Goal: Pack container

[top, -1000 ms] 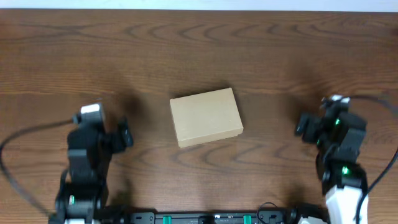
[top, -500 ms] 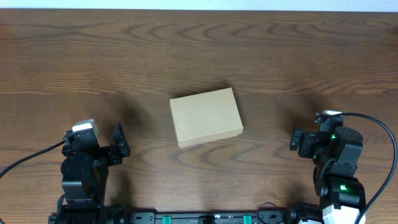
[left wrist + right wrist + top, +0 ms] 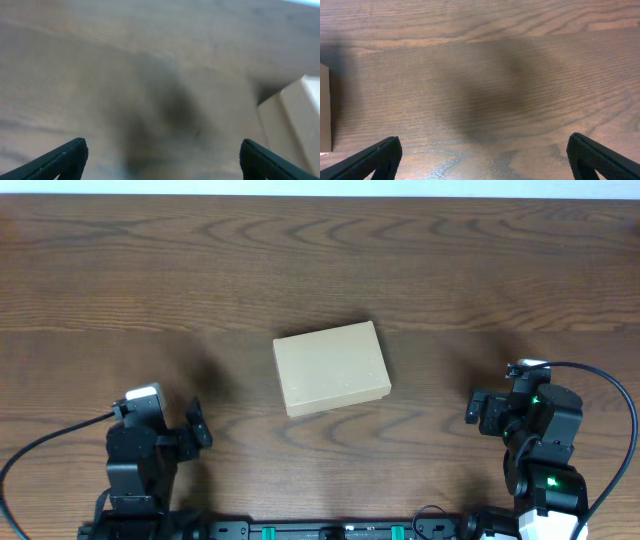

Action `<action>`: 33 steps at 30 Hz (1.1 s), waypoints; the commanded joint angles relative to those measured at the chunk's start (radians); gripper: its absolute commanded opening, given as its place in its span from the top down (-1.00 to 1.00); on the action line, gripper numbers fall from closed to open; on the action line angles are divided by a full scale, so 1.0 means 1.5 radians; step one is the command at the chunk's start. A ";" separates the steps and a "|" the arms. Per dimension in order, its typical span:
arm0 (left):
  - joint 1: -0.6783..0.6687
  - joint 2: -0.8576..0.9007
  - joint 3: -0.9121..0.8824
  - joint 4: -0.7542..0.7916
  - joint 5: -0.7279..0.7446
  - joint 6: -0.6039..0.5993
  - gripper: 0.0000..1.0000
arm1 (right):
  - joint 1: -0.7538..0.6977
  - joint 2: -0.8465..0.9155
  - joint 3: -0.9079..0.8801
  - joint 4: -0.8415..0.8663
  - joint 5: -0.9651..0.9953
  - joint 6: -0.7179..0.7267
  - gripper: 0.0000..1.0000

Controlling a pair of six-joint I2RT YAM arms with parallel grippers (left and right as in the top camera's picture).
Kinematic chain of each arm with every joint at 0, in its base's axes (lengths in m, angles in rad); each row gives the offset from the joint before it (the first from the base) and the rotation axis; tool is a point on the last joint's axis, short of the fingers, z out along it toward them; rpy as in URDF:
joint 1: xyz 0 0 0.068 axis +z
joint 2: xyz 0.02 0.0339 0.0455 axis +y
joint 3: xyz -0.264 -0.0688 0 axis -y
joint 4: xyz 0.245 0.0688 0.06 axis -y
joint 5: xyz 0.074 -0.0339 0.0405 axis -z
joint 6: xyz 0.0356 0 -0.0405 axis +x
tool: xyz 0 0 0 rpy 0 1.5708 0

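The container is a small tan cardboard box lying shut in the middle of the wooden table. Its edge shows at the right of the blurred left wrist view and at the far left of the right wrist view. My left gripper is open and empty, down at the front left, well apart from the box. My right gripper is open and empty at the front right, also apart from the box. Both pairs of fingertips show wide apart in the wrist views, left and right.
The dark wooden table stretches behind and beside the box. Black cables run from each arm near the front edge, on the left and on the right.
My left arm has drawn back toward the front edge over the last second. My right arm pulled back earlier and has stayed still since. The box has not moved.
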 commanded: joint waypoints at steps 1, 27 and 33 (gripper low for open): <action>0.002 0.000 -0.004 -0.045 -0.007 -0.003 -0.90 | 0.008 0.000 -0.003 -0.001 -0.004 -0.004 -0.99; 0.002 0.001 -0.004 -0.204 -0.007 -0.003 -0.90 | 0.166 -0.247 -0.217 0.482 -0.031 -0.009 -0.98; 0.002 0.001 -0.004 -0.204 -0.007 -0.003 -0.91 | 0.179 -0.282 -0.263 0.492 0.002 -0.014 -0.98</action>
